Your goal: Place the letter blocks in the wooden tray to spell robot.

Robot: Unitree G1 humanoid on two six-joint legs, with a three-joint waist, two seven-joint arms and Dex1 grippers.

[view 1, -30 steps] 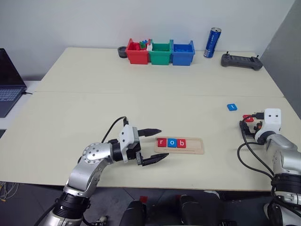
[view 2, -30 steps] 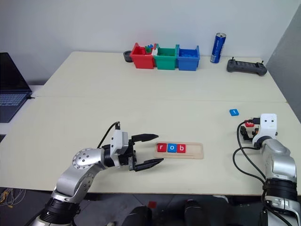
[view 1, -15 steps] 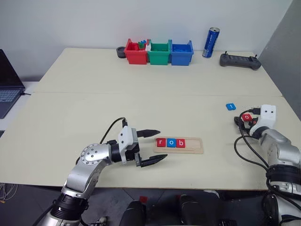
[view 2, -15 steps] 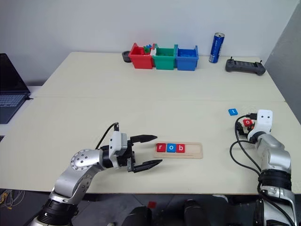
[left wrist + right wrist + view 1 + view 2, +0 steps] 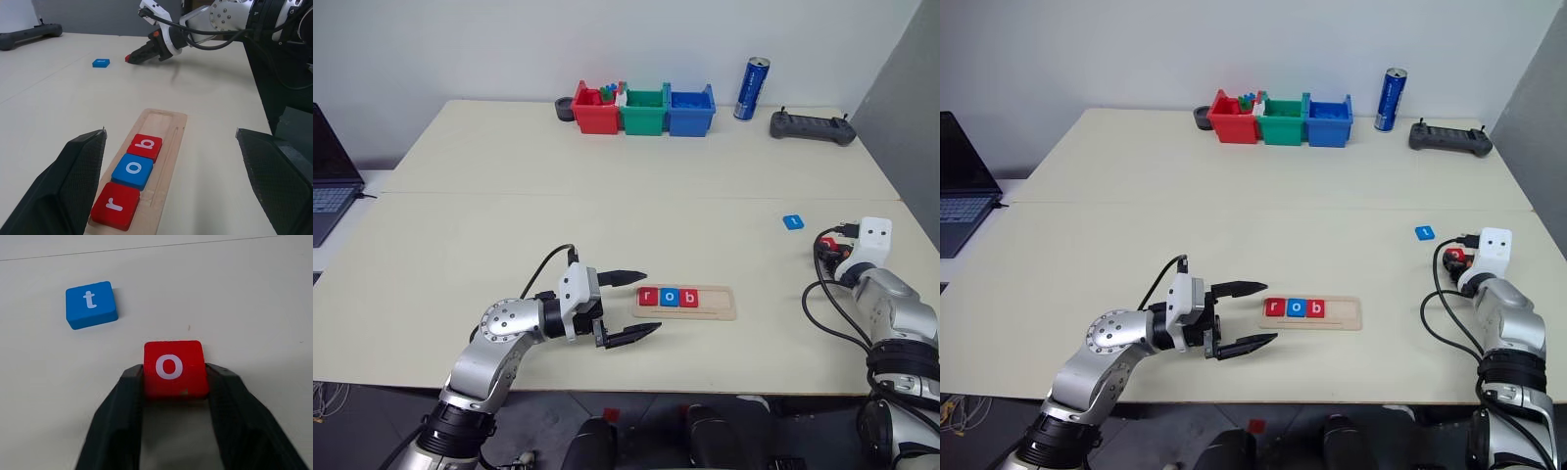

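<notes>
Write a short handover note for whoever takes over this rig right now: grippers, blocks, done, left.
Left gripper: open, hovering just left of the wooden tray.
Right gripper: shut on the red o block, at table level on the right.
Done: red r, blue o and red b sit in the tray.
Left: carry the red o to the fourth slot, then fetch the blue t block lying on the table just beyond it.

Wooden tray [image 5: 717, 304] holds r, o, b; red o [image 5: 172, 367] seemingly pinched; blue t [image 5: 91, 304] loose.
</notes>
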